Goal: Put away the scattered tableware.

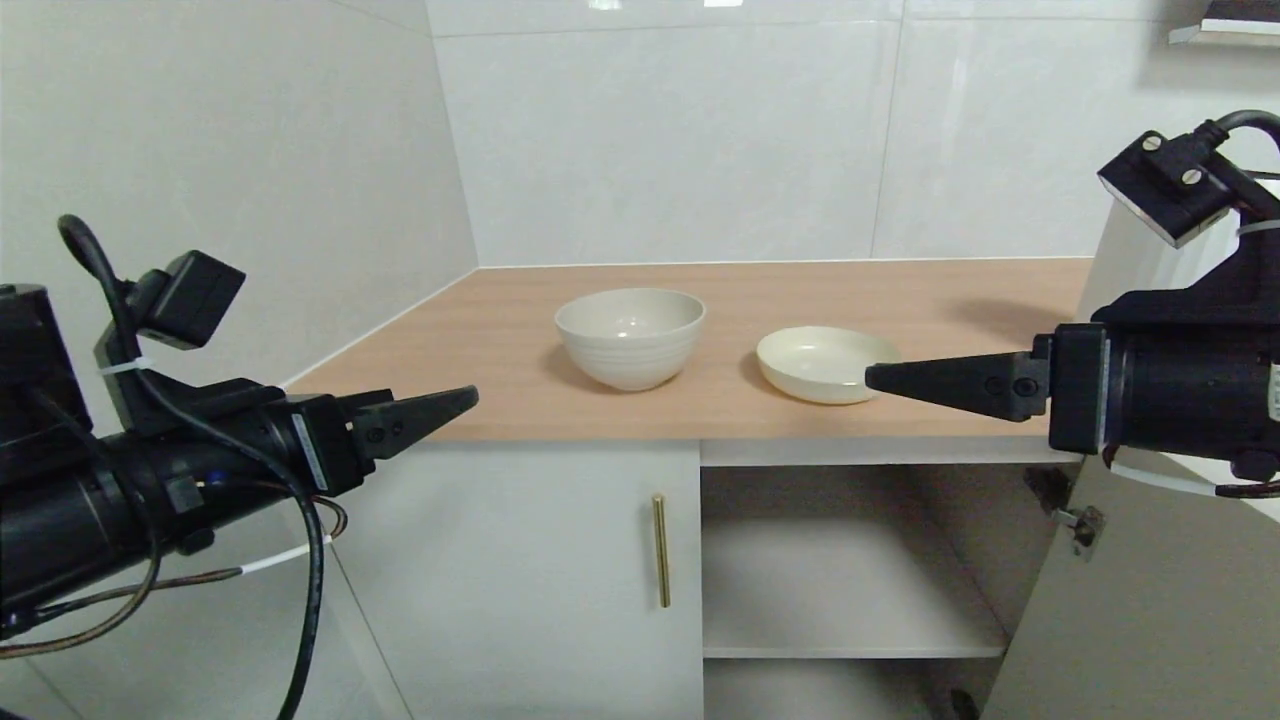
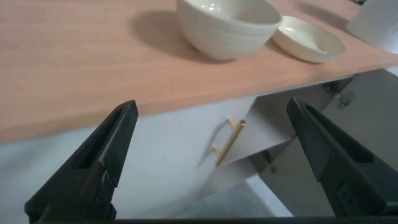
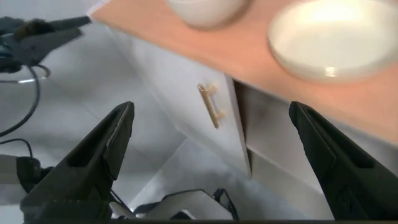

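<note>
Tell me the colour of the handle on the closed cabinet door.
The handle is brass-gold; the head view shows it best.

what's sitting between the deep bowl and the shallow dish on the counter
Nothing: the head view shows bare countertop between the deep bowl and the shallow dish.

Bowl [image 1: 630, 335]: greyish off-white, glossy, faint horizontal ribbing round lower wall.
Shallow dish [image 1: 825, 363]: pale cream, plain, slightly yellower than bowl.
Countertop [image 1: 480, 340]: light tan wood grain, fine streaks.
Cabinet door [image 1: 520, 580]: plain white.
Door handle [image 1: 660, 550]: brass gold.
Cabinet shelf [image 1: 840, 590]: white, shaded grey.
Wall tiles [image 1: 680, 140]: glossy white, thin pale grout lines.
Left gripper [image 1: 460, 400], right gripper [image 1: 880, 378]: matt black.
</note>
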### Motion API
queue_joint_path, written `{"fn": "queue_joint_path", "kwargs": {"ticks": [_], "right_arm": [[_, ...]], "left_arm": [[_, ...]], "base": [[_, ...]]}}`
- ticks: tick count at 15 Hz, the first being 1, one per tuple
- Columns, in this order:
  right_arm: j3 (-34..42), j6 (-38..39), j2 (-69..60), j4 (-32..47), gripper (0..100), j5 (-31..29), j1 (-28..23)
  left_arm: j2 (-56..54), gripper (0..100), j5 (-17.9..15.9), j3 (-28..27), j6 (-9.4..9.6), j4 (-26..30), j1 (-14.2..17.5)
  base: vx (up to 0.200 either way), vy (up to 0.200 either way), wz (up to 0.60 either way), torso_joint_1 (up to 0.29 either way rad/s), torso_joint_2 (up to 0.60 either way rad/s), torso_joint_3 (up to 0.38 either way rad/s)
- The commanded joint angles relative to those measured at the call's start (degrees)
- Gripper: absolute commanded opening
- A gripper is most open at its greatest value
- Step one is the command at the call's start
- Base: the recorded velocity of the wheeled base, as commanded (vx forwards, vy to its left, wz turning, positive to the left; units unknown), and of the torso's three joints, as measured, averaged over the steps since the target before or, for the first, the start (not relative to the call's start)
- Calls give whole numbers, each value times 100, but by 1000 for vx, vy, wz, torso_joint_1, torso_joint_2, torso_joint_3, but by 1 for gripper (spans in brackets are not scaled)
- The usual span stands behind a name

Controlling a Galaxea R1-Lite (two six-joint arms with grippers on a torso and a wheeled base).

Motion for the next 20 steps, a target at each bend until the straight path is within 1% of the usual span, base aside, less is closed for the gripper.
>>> {"fn": "queue_joint_path", "kwargs": {"ticks": [1, 2, 4, 5, 7, 9, 10, 11, 12, 13, 14, 15, 16, 17, 18, 19, 20], "right_arm": [[6, -1, 76, -35, 100, 3, -59], [6, -1, 120, -52, 100, 3, -76], [-11, -1, 270, -61, 100, 3, -147], [-11, -1, 366, -131, 100, 3, -182], [-3, -1, 577, -395, 100, 12, -358], [6, -1, 876, -808, 100, 3, -604], [-3, -10, 1008, -940, 100, -14, -648], [-134, -1, 1228, -949, 100, -76, -657], [-328, 16, 1386, -852, 100, -252, -657], [-635, 34, 1605, -430, 100, -691, -657], [-1049, 69, 1843, 80, 100, -1086, -648], [-1400, 359, 2054, 502, 100, -1306, -648], [-1646, 711, 2177, 712, 100, -1368, -648], [-1760, 816, 2238, 792, 100, -1385, -657], [-1831, 834, 2326, 844, 100, -1561, -657], [-1831, 842, 2353, 827, 100, -1640, -657], [-1910, 842, 2493, 818, 100, -1974, -657]], "left_arm": [[246, 100, 2, -222, -1, 175, -21], [369, 100, 10, -503, -1, 606, -83], [580, 100, 10, -1118, -1, 1318, -109], [703, 100, 10, -1479, -1, 1590, -109], [1037, 100, 19, -2305, -1, 2355, -109], [1327, 100, 2, -3588, -18, 4095, -109], [1486, 100, -51, -4098, -124, 4790, -109], [1767, 100, -280, -4608, -528, 5352, -109], [1890, 100, -420, -4704, -915, 5396, -118], [2066, 100, -420, -4775, -1205, 5387, -162], [2224, 100, -332, -4827, -1354, 5379, -276], [2391, 100, -122, -4871, -1486, 5370, -382], [2567, 100, 142, -4915, -1565, 5361, -443], [2699, 100, 336, -4942, -1592, 5335, -470], [2953, 100, 696, -4933, -1697, 5097, -522], [3015, 100, 775, -4924, -1750, 4992, -540], [3208, 100, 977, -4889, -2049, 4605, -645]], "base": [[0, 0, 0, 159, -466, -290], [0, 0, 0, 168, -491, -300], [0, 0, 0, 181, -466, -286], [0, 0, 0, 188, -481, -281], [0, 0, 0, 198, -474, -283], [0, 0, 0, 124, -290, -171], [0, 0, 0, 41, -119, -76], [0, 0, 0, 32, -71, -32], [0, 0, 0, 0, 0, 0], [0, 0, 0, 0, 0, 0], [0, 0, 0, 0, 0, 0], [0, 0, 0, 0, 0, 0], [0, 0, 0, 0, 0, 0], [0, 0, 0, 0, 0, 0], [0, 0, 0, 0, 0, 0], [0, 0, 0, 0, 0, 0], [0, 0, 0, 0, 0, 0]]}}
